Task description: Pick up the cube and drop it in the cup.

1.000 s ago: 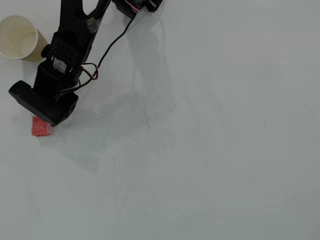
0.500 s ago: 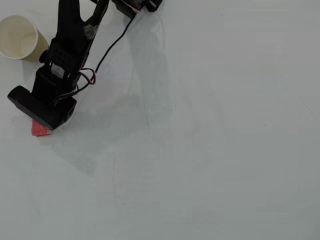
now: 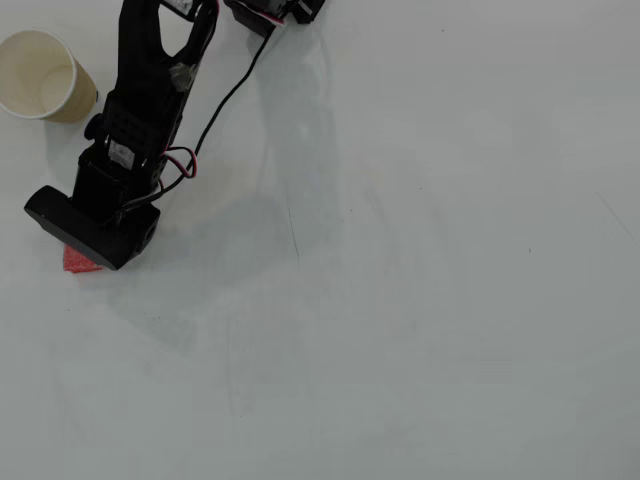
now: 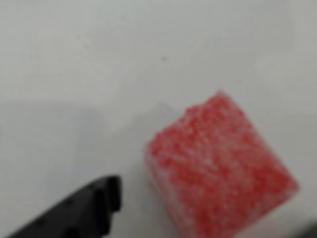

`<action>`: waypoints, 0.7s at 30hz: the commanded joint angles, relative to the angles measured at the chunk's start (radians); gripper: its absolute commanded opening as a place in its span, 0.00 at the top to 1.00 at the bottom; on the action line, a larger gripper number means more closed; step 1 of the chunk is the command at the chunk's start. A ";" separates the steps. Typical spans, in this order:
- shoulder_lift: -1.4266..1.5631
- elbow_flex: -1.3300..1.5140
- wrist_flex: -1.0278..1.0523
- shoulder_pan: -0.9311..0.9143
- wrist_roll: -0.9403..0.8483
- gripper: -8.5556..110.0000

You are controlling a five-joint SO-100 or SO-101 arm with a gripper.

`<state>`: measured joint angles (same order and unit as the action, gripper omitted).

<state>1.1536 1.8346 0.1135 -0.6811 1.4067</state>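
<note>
The red, whitish-speckled cube lies on the white table and fills the lower right of the wrist view. In the overhead view only its edge shows, poking out from under the black wrist block at the left. My gripper is open and low over the table. One black fingertip sits left of the cube with a gap between them. The other finger barely shows at the bottom right corner. The cream-white paper cup stands upright at the far top left, left of the arm.
The black arm runs from the top edge down to the cube, with a black cable trailing beside it. The white table stretches to the right and front.
</note>
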 commanded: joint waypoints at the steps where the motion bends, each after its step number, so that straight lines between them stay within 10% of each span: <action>1: 0.037 -0.147 -0.040 0.014 -0.003 0.58; 21: -0.049 -0.244 -0.049 -0.032 -0.005 0.58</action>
<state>1.0538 1.7349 0.0966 -0.6934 1.4067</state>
